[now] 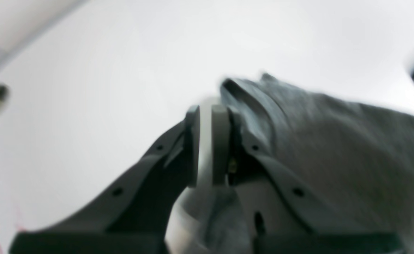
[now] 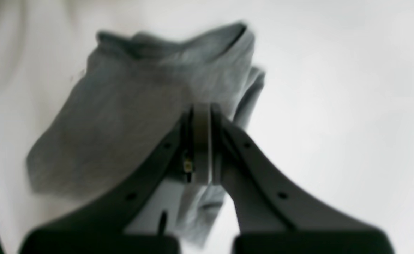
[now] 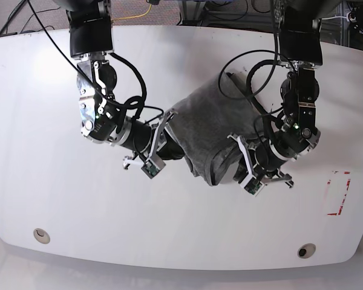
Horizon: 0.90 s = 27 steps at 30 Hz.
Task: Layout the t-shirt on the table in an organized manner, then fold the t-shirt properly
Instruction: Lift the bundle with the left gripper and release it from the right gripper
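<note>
Both hands are closed on the bunched grey t-shirt, the left hand and the right hand, near the middle of the white surface.

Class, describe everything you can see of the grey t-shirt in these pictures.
The t-shirt is plain heather-grey soft knit, bunched and creased rather than spread flat, near the middle of the white table. Both grippers pinch it: the left gripper and the right gripper, one on each side.
</note>
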{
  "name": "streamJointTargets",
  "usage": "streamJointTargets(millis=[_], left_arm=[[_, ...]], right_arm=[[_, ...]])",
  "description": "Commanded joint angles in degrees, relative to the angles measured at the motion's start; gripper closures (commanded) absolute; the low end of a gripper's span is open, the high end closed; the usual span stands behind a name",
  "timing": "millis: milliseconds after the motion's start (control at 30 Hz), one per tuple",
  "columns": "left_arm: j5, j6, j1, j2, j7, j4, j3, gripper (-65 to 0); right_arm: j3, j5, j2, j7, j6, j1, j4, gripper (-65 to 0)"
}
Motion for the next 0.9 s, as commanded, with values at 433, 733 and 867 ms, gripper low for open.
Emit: streamJointTargets(millis=[433,733,867], left_arm=[[-0.3,0.2,10.0,1.3,-0.5,-1.7,-1.7,-4.3],[-0.2,0.1,5.1,0.5,-2.3,-9.9,-1.6,-4.3],[-0.4,0.1,1.6,-0.5,-4.0,-14.5,-1.4,-4.3]], right_arm=[[-4.7,0.8,-2.1,12.9,0.6,8.0,-21.2,-0.2],[-6.2,0.8,-1.9,14.4,0.6,0.3,-19.1,-0.2],[-6.1,0.8,-1.8,14.4,0.4,-3.7,-14.8,-0.2]])
